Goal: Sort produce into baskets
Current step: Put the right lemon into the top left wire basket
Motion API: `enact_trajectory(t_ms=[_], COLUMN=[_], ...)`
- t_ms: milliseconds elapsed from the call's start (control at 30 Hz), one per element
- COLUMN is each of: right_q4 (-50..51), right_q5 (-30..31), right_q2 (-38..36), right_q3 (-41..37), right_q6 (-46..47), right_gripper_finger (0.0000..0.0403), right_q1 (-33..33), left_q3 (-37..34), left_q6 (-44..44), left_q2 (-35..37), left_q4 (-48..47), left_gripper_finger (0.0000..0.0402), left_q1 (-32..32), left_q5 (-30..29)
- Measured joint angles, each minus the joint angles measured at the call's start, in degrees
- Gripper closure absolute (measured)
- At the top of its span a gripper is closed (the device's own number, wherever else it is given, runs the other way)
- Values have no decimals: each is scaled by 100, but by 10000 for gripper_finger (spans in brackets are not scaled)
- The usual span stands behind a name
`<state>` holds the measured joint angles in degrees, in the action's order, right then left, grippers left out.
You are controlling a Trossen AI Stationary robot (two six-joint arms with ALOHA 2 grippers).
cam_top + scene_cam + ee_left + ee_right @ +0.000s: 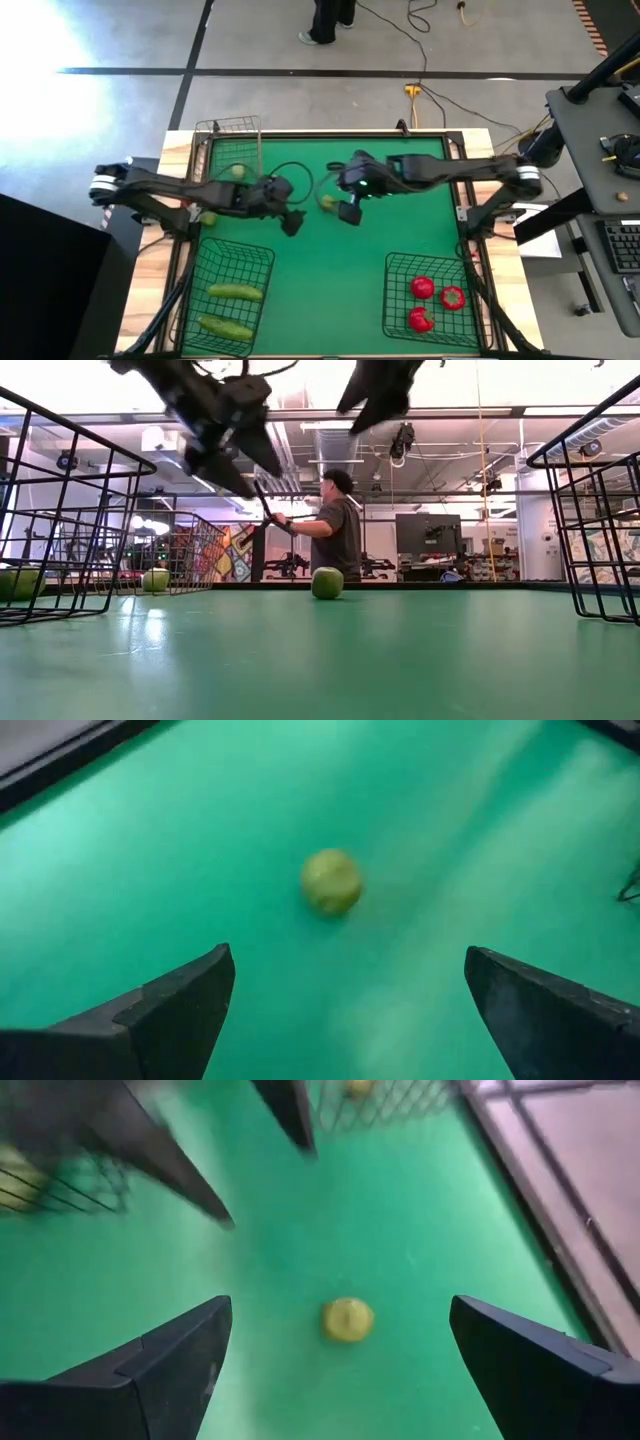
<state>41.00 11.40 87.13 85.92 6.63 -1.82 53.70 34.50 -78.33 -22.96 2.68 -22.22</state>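
Yellow-green fruit (327,203) between open grippers

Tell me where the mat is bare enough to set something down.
Bare green mat lies between the cucumber basket and the pepper basket. The middle is crowded: both grippers hover by the loose fruit.

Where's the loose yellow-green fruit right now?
In the high view the fruit lies on the green mat near the table's middle, between the left hand and right hand.
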Motion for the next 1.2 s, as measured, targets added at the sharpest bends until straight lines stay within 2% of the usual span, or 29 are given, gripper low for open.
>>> enact_trajectory(t_ms=[233, 500, 600, 800, 1000, 1200], right_q4=[417, 1045, 1190, 1287, 1293, 1317], right_q5=[928, 1743, 1866, 1867, 1875, 1875], right_q2=[-861, -1112, -1047, -921, -914, -914], right_q3=[-48, -225, -244, -252, -252, -246], right_q6=[802, 2068, 2467, 2865, 2943, 2940], right_gripper_finger=[35, 35, 35, 35, 35, 35], right_q1=[952, 2025, 2308, 2563, 2583, 2583], left_q3=[17, 17, 31, 269, 554, 686], left_q6=[-815, -965, -929, -622, -279, 2], left_q2=[-953, -1965, -2301, -2991, -3443, -3511], left_q4=[1195, 2296, 2671, 2617, 2673, 2502], left_gripper_finger=[24, 24, 24, 34, 73, 125], left_q1=[-453, -679, -692, -750, -737, -740], left_q5=[311, 352, 369, 331, 158, 5])
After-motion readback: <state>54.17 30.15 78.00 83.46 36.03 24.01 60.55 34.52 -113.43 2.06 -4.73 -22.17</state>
